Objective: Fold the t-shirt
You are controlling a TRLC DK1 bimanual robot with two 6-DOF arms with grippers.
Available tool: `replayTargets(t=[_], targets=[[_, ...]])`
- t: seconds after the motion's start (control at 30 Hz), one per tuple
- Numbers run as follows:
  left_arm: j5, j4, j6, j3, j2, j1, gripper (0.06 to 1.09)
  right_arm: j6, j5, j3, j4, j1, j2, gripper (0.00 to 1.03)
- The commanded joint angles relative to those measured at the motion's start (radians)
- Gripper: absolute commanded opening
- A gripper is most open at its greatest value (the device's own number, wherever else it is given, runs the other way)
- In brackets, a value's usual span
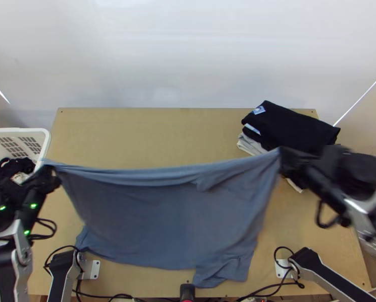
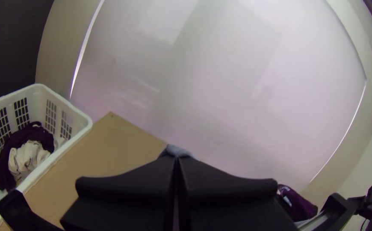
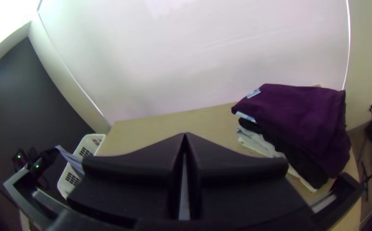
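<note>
We see the blue-grey t-shirt [image 1: 153, 216] strung between the two pairs of fingers, its upper edge sagging a little and rolled into a loose fold. The left fingers [image 1: 50, 178] are pressed together on one upper corner; the right fingers [image 1: 288, 161] are closed on the other. Below them the cloth drops in a broad sheet towards the near side of the light wooden tabletop [image 1: 153, 136], creased and uneven at its lower edge; we cannot tell how much of it rests there.

Just beside the left fingers, on the outer side, stands a white slatted basket [image 1: 48, 143] with dark and pale clothes [image 2: 25, 158] in it. Just beyond the right fingers we have a stack of folded clothes [image 1: 293, 126] on the tabletop, dark on top, paler underneath.

Past both pairs of fingers, behind the tabletop's far edge, we see a smooth white wall [image 1: 188, 55]; a dark wall [image 3: 23, 94] rises on the left fingers' side of the room.
</note>
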Motion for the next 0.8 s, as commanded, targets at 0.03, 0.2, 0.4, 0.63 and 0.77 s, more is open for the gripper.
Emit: replayTargets(t=[0.03, 0.2, 0.4, 0.63, 0.77], targets=[[-0.001, 0.248, 0.044, -0.195, 0.171, -0.017, 0.09, -0.039, -0.025, -0.219, 0.251, 0.038, 0.151, 0.03], [-0.028, 0.447, 0.051, 0.009, 0.517, -0.007, 0.09, -0.075, -0.024, -0.079, 0.373, 0.027, 0.335, 0.03], [-0.028, 0.377, 0.013, 0.527, 0.740, -0.032, 0.09, -0.103, 0.018, 0.415, 0.379, -0.030, 0.548, 0.03], [-0.067, 0.323, -0.050, 0.940, 0.731, -0.047, 0.09, -0.141, 0.064, 0.967, 0.221, -0.034, 0.619, 0.03], [-0.068, 0.266, -0.052, 0.934, 0.594, -0.041, 0.09, -0.135, 0.064, 0.972, 0.082, -0.010, 0.476, 0.03]])
